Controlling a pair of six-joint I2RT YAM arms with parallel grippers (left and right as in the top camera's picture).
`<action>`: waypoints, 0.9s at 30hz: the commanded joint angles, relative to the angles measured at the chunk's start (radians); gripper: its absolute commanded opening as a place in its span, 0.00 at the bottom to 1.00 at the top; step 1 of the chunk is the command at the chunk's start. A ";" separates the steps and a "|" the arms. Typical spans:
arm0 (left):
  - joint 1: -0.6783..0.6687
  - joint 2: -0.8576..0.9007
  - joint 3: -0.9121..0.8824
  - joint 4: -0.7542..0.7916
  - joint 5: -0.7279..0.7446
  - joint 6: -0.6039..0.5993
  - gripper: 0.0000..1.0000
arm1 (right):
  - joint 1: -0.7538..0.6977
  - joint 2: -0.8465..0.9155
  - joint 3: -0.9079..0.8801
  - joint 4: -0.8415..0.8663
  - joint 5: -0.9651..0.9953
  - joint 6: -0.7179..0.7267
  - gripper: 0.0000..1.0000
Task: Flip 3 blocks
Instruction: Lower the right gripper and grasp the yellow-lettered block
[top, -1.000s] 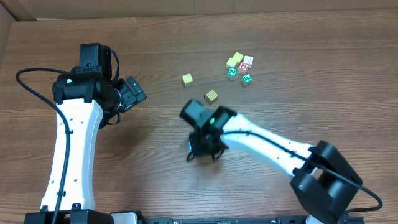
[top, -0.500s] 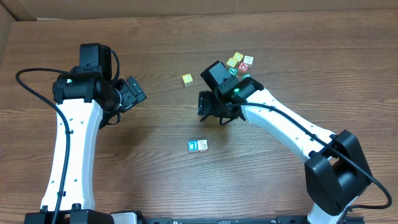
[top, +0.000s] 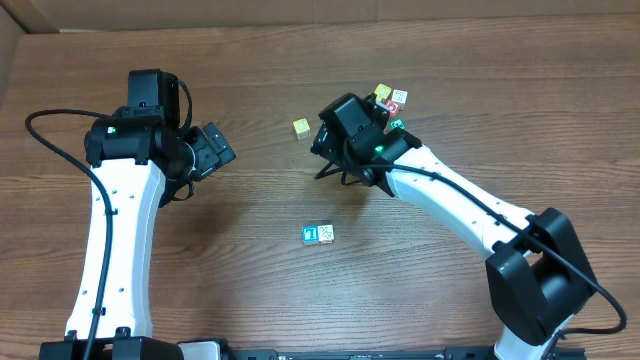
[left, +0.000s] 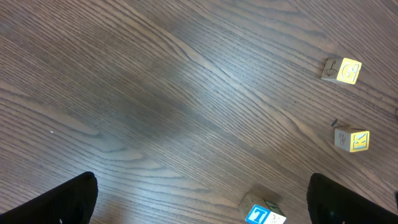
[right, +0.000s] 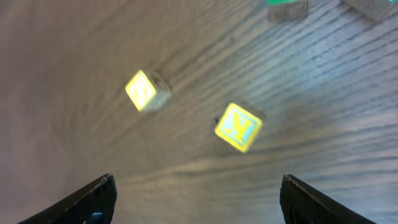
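Brown wood-grain tabletop (top: 250, 300), carrying loose toy blocks only. Containers: none in view, so every block lies straight on the bare wood.

Item 1, blue-faced block (top: 318, 234): blue face with a white mark turned up, a white-faced block beside it. It lies right against that block toward the near side of the table, well apart from the other blocks and from both my claws. I count it as the one most likely done (whether it truly shows a new face, I cannot prove).

Item 2, K block (right: 239, 127): yellow lettered face, cream sides. It lies below my right claw (top: 343, 176), framed between the two fingers in the wrist view and hidden by the claw from overhead. That claw hangs spread wide and carries nothing. No contact.

Item 3, G block (top: 301, 128): pale yellow, near the K block but apart from it, untouched.

Item 4, my left claw (left: 205, 202): spread to its widest, empty, hovering off to the left, well away from every block.

Item 5, spare cluster (top: 392, 106): green-marked and red-marked cubes plus a couple of pale ones, bunched just behind my right claw. Not for flipping.

Tally, as I judge it: one of three probably done and two left, with the K block next in line.
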 joint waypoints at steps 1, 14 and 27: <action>0.002 0.007 0.006 0.002 -0.002 0.004 1.00 | 0.005 0.064 -0.006 0.037 0.048 0.106 0.85; 0.002 0.007 0.006 0.002 -0.002 0.004 1.00 | 0.002 0.195 -0.006 0.102 0.086 0.142 0.79; 0.002 0.007 0.006 0.002 -0.002 0.004 0.99 | 0.002 0.211 -0.006 0.106 0.108 0.142 0.53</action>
